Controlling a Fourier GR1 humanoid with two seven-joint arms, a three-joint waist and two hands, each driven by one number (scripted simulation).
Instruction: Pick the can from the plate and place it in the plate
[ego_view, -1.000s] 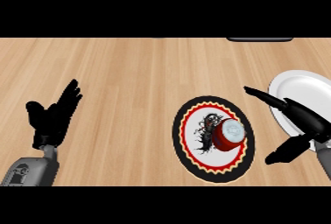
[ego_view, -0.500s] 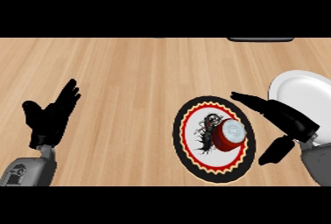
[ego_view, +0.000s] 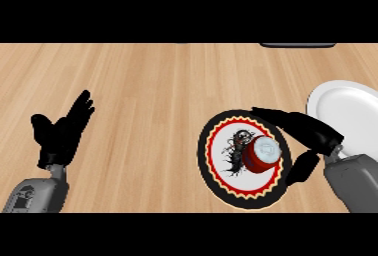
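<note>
A red can with a pale lid lies on the patterned plate, which has a black rim, a red zigzag ring and a dark figure in its middle. My right hand is open just to the right of the can, fingers stretched over the plate's upper right rim and thumb hanging below; it does not touch the can. A plain white plate sits at the right edge, partly behind that hand. My left hand rests open at the left, fingers up.
The wooden counter stretches across the whole view. A dark object shows at the counter's far edge, upper right.
My right hand has moved left, away from the white plate and closer to the can, now overlapping the patterned plate's rim. The left hand has barely shifted.
</note>
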